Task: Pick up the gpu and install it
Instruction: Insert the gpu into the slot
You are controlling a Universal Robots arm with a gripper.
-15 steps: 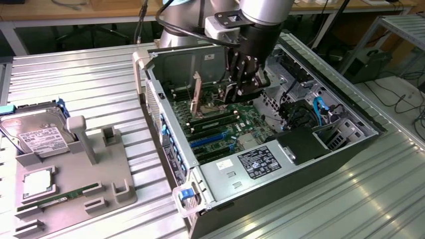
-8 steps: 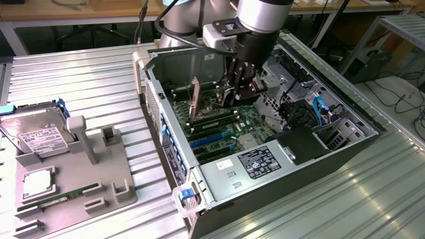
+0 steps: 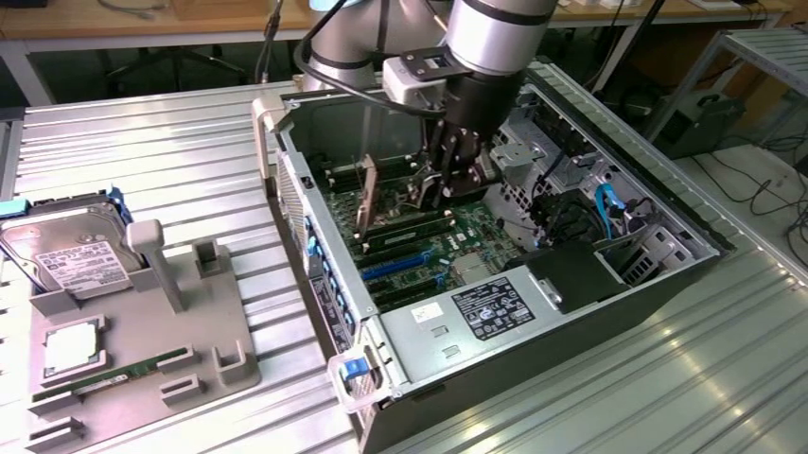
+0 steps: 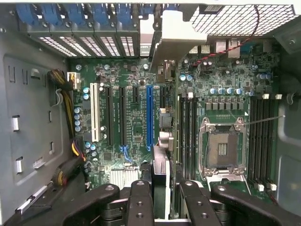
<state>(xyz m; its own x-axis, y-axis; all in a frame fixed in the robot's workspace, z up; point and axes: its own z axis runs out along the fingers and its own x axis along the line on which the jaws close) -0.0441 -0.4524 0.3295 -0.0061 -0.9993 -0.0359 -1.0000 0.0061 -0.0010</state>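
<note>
My gripper (image 3: pixel 445 184) is down inside the open computer case (image 3: pixel 657 203), over the motherboard (image 4: pixel 131 80). It is shut on the gpu (image 4: pixel 159 176), which the wrist view shows edge-on as a thin dark slab between the two black fingers (image 4: pixel 139 200). The card's silver end bracket (image 4: pixel 176 35) points towards the slotted rear wall of the case. The card runs just beside the long blue slot (image 4: pixel 149 115), on the side towards the memory slots. In the exterior view the gpu (image 3: pixel 370 203) stands upright on edge above the board. Whether it sits in a slot I cannot tell.
The empty processor socket (image 4: pixel 221 148) and memory slots lie beside the card. A power supply (image 3: pixel 486 317) fills the case's near end. At the exterior view's left, a grey fixture (image 3: pixel 221 322) on the ribbed metal table holds a hard drive (image 3: pixel 70 260), a processor (image 3: pixel 70 345) and a RAM stick (image 3: pixel 114 374).
</note>
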